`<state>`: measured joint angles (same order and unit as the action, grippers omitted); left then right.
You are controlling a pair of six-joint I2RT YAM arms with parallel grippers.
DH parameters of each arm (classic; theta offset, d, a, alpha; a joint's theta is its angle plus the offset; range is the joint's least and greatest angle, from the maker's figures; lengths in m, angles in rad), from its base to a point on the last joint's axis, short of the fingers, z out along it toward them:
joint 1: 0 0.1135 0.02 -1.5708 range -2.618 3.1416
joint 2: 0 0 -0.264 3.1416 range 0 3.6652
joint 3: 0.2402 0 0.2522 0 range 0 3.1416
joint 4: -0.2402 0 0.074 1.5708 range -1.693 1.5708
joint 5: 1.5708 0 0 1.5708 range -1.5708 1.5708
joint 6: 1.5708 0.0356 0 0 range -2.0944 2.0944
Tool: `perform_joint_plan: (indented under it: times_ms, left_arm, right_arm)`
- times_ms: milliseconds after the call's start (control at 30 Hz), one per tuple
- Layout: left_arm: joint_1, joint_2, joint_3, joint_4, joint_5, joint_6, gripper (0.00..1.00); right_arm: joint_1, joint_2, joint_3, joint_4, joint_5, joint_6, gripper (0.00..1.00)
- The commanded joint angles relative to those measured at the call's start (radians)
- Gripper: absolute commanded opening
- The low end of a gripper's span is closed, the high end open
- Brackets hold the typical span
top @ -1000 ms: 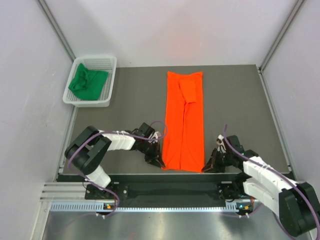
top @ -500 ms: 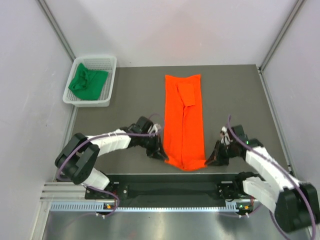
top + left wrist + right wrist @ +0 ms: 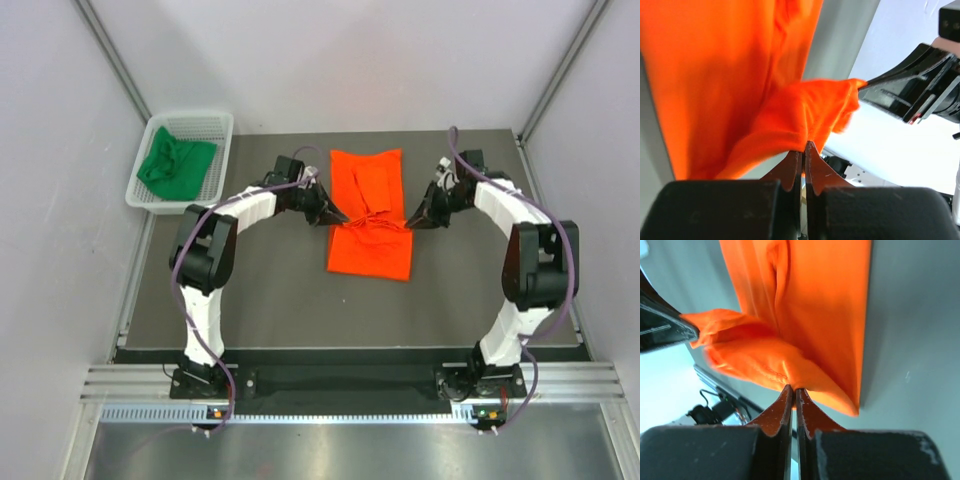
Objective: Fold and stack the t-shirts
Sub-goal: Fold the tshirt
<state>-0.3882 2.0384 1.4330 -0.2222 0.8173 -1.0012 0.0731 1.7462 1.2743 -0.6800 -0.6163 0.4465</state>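
The orange t-shirt [image 3: 368,225] lies on the grey table, its near end lifted and carried back over its far half. My left gripper [image 3: 333,218] is shut on the left corner of that hem; in the left wrist view [image 3: 803,146] the cloth [image 3: 740,80] hangs from the jaws. My right gripper [image 3: 407,222] is shut on the right corner; in the right wrist view [image 3: 792,389] the orange cloth [image 3: 815,305] bunches at the fingertips. The dark green t-shirt [image 3: 176,166] lies crumpled in the white basket [image 3: 222,130].
The white mesh basket stands at the table's far left corner, against the left wall. Both arms reach far out over the table, either side of the orange shirt. White walls close in the sides and back.
Both grippers have carried the shirt's near hem from the front of the table up and back toward the far end, folding the long strip to about half its length.
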Motion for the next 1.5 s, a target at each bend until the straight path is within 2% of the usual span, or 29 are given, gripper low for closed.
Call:
perform_joint_plan:
  times_ms: [0, 367, 700, 767, 800, 833, 867, 900, 933, 1000, 1067, 1133, 1200, 1333, 1400, 1433, 1467]
  left_arm:
    - [0.020, 0.043, 0.072, -0.006, 0.036, -0.014, 0.00]
    - [0.081, 0.100, 0.069, 0.044, 0.020, -0.047, 0.00]
    - [0.092, 0.207, 0.182, -0.006, 0.026, -0.018, 0.01]
    - [0.098, 0.235, 0.213, -0.055, 0.020, 0.007, 0.15]
    - [0.101, 0.246, 0.272, -0.096, 0.001, 0.062, 0.17]
    - [0.103, 0.256, 0.323, -0.159, -0.033, 0.114, 0.19]
    - [0.103, 0.273, 0.386, -0.339, -0.074, 0.178, 0.25]
    - [0.100, 0.282, 0.521, -0.429, -0.186, 0.311, 0.28]
    - [0.092, 0.287, 0.582, -0.503, -0.234, 0.366, 0.29]
    - [0.086, 0.255, 0.624, -0.598, -0.295, 0.458, 0.32]
    - [0.077, 0.174, 0.548, -0.570, -0.282, 0.466, 0.32]
    - [0.060, 0.109, 0.376, -0.461, -0.224, 0.443, 0.29]
    - [0.045, 0.027, 0.220, -0.381, -0.205, 0.396, 0.27]
    - [0.009, -0.007, 0.093, -0.168, -0.129, 0.313, 0.26]
    - [0.000, 0.048, 0.115, -0.129, -0.061, 0.268, 0.24]
    - [-0.011, 0.063, 0.122, -0.074, -0.050, 0.257, 0.23]
    - [-0.012, 0.090, 0.127, -0.037, -0.043, 0.244, 0.23]
  right_arm:
    - [-0.033, 0.082, 0.118, -0.039, -0.037, -0.049, 0.00]
    - [-0.047, 0.263, 0.250, -0.047, -0.114, -0.065, 0.00]
    - [-0.045, 0.369, 0.364, -0.070, -0.111, -0.057, 0.00]
    - [-0.050, 0.407, 0.416, -0.081, -0.102, -0.058, 0.08]
    - [-0.053, 0.421, 0.442, -0.087, -0.086, -0.060, 0.10]
    - [-0.062, 0.435, 0.473, -0.102, -0.073, -0.072, 0.19]
    - [-0.067, 0.452, 0.541, -0.139, -0.057, -0.083, 0.25]
    - [-0.065, 0.457, 0.575, -0.170, -0.042, -0.094, 0.30]
    - [-0.065, 0.457, 0.609, -0.199, 0.005, -0.124, 0.38]
    - [-0.065, 0.423, 0.646, -0.248, 0.047, -0.141, 0.43]
    - [-0.047, 0.328, 0.549, -0.227, 0.056, -0.149, 0.45]
    - [-0.010, 0.254, 0.397, -0.164, 0.056, -0.149, 0.50]
    - [0.020, 0.149, 0.286, -0.059, 0.040, -0.132, 0.51]
    - [0.092, 0.058, 0.047, 0.153, -0.034, -0.002, 0.50]
    - [0.102, 0.059, -0.051, 0.256, -0.110, 0.056, 0.47]
    - [0.108, 0.065, -0.097, 0.377, -0.137, 0.125, 0.39]
    - [0.111, 0.091, -0.107, 0.419, -0.151, 0.151, 0.33]
